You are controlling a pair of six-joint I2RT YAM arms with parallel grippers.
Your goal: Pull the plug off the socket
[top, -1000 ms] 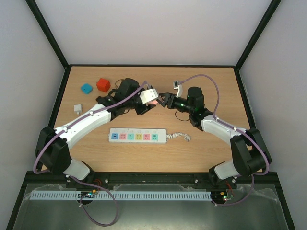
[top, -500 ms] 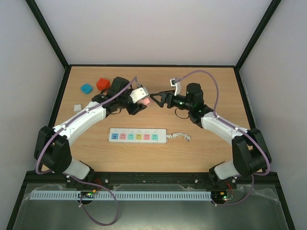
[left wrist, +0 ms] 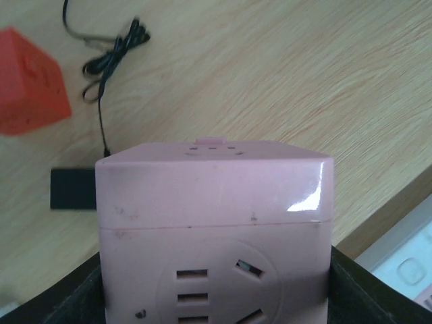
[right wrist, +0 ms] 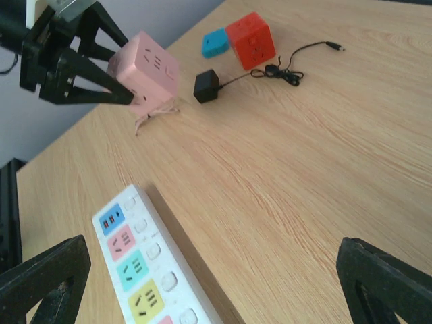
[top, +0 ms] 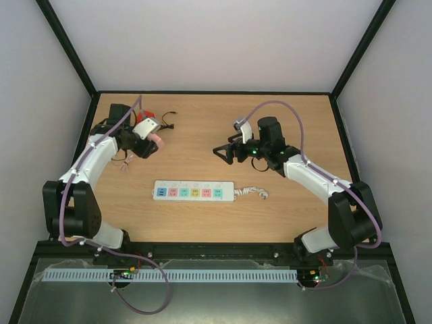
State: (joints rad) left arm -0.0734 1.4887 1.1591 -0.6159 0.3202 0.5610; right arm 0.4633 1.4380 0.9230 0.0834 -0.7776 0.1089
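Seemingly unplugged: strip bare, cube in left grip

Left gripper (top: 150,142): clamped on a pink cube (top: 157,139) with outlet holes in its faces. It is held off the wood at the far-left part of the table (top: 283,216). Wrist view shows the cube filling the gap between my fingers. No prongs sit in any face I can see; the hidden faces I cannot vouch for.

Right gripper (top: 223,152): jaws spread wide, nothing between them. It hangs above the middle of the table, beyond the power strip (top: 194,192).

Power strip: lies flat near the front centre, well apart from both grippers, with its short white cord (top: 255,193) curled at its right end. Every coloured outlet in view looks empty.

Black plug (right wrist: 206,86): loose on the wood at far left, near the pink cube. Its thin cable (right wrist: 290,64) trails past a red cube (right wrist: 251,39) and a blue cube (right wrist: 216,43). It touches no outlet that I can make out.

Progress, my reading: the separation looks done, since plug and outlets lie apart. What is left is small: set the pink cube down, let go, and draw both arms clear.
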